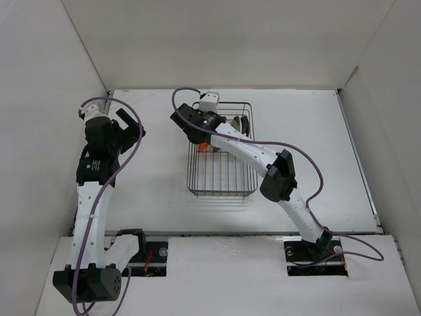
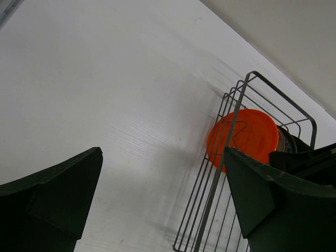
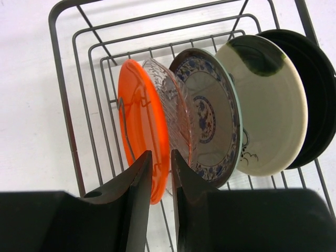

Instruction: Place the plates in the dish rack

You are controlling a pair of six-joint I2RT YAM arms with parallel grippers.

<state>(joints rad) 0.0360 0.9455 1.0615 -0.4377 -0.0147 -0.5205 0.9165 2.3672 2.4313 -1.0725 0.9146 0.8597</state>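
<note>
on the left of the table [image 1: 151,191], the left hand [image 2: 163,157] is held wide open beside the dish rack [image 1: 220,174] and apart from it, with nothing between its fingers. the dish rack is set near the middle of the table, toward the far edge. five plates are stood on edge in one row inside it. from left to right in the right wrist view, these are the orange plate [image 3: 137,126], the clear plate [image 3: 169,100], the blue patterned plate [image 3: 210,115], the cream plate [image 3: 268,105] and the black plate [image 3: 321,89]. the right hand [image 3: 160,168] is placed over the rack with its fingers only narrowly parted. the orange plate's rim is seen in the gap, and whether it is gripped cannot be told.
</note>
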